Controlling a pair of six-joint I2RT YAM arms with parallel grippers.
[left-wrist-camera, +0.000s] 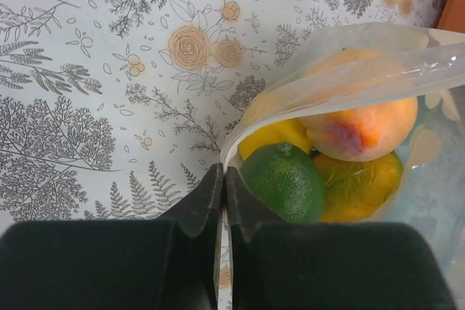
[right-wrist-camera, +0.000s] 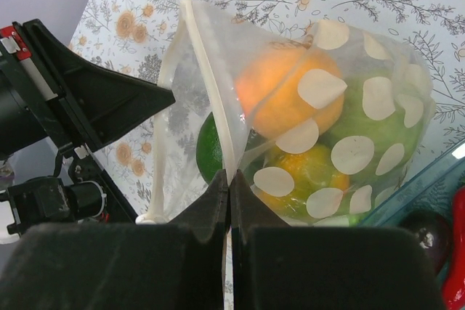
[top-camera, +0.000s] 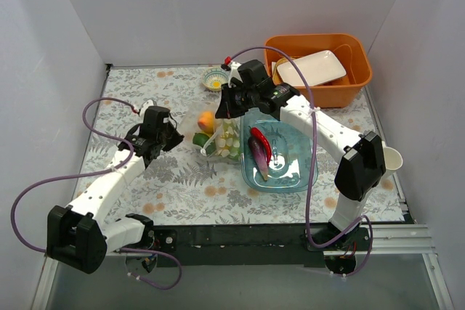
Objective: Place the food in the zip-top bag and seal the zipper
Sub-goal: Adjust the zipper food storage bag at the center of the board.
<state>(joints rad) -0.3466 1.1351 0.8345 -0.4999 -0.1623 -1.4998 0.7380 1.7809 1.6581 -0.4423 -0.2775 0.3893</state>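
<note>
The zip-top bag (top-camera: 224,141) lies between the arms, clear with white dots, its mouth open. Inside it are an orange peach (left-wrist-camera: 363,125), a green lime (left-wrist-camera: 285,179), a yellow lemon (left-wrist-camera: 275,136) and an orange mango (left-wrist-camera: 363,179); something green (right-wrist-camera: 378,128) fills its far end. My left gripper (left-wrist-camera: 224,173) is shut on the bag's mouth edge (top-camera: 180,136). My right gripper (right-wrist-camera: 229,179) is shut on the whitish zipper (right-wrist-camera: 211,85) of the other lip (top-camera: 226,110). A red chilli (top-camera: 261,143) and a purple eggplant (top-camera: 258,157) lie in the blue tray (top-camera: 298,176).
An orange bin (top-camera: 356,81) holding a white plate (top-camera: 312,68) stands at the back right. A small bowl (top-camera: 215,78) sits at the back centre. A white cup (top-camera: 392,157) is at the right edge, by the right arm's elbow.
</note>
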